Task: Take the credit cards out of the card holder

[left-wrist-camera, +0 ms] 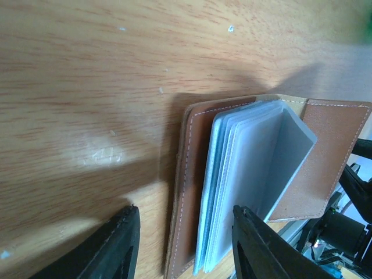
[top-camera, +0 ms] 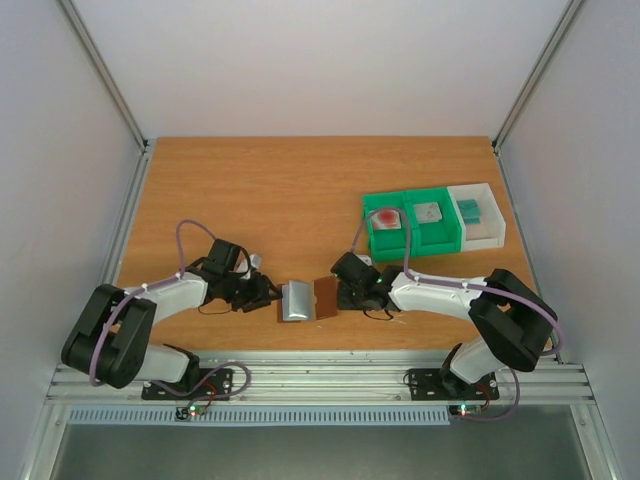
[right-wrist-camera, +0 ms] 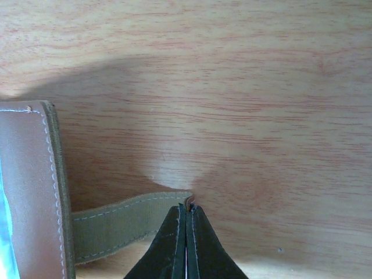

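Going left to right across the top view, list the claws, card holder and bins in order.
In order: left claw → card holder → right claw → left green bin → right green bin → white bin.

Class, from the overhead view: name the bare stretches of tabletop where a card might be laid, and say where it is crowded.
Bare: the far half of the table, from its left edge to the green bins and white bin. Crowded: the near middle, where the left gripper and right gripper flank the card holder.

No legible text; card holder [left-wrist-camera: 328, 151] plain; credit cards [top-camera: 388, 217] too small to read
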{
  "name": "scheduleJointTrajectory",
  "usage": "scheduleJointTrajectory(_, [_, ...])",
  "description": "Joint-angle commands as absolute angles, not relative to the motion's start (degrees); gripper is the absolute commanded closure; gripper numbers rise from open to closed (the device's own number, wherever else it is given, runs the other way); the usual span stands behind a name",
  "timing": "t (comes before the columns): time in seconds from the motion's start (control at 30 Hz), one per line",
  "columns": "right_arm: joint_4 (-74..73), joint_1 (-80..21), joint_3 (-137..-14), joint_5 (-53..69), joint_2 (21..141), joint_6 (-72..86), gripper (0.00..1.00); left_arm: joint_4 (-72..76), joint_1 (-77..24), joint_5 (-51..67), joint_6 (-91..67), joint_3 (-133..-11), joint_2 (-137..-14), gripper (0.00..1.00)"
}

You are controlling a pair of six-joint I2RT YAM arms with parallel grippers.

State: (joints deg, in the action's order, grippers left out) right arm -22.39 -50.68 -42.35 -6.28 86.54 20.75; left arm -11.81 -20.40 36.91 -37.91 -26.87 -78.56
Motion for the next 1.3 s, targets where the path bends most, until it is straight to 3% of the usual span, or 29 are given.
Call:
scheduleJointTrajectory(0.0, [-20.5,-50.3,-40.5,-7.5,87.4,21.6,0.99,-8.3,-20.7,36.2,-37.5,-27.2,-79.5,0.55])
scheduleJointTrajectory(0.23, [-20.0,-50.3,-40.4,-6.8,87.4,22.0,0.99,4.4,-21.0,41.6,-43.8,-24.2,-84.2,0.64])
scheduleJointTrajectory(0.5, [-21.2,-50.3,-41.2,-5.5,85.9,21.8,0.99,9.1,-21.1,44.3,-48.1,-23.2,-82.1,0.99])
scheduleJointTrajectory(0.93, [-43.8,-50.4,-56.0,-6.6,79.7,17.7,0.63,11.4,-21.5,46.6,-51.0,-23.8,-81.6,1.0])
scheduleJointTrajectory(1.13, [-36.8,-50.5,-58.0,6.1,78.1,16.1,0.6,12.3,-22.0,46.6,-51.8,-23.8,-82.8,1.0])
scheduleJointTrajectory(1.27, [-32.9,-50.6,-58.3,8.2,81.6,16.6,0.61,12.3,-22.1,46.6,-52.2,-24.1,-82.6,1.0])
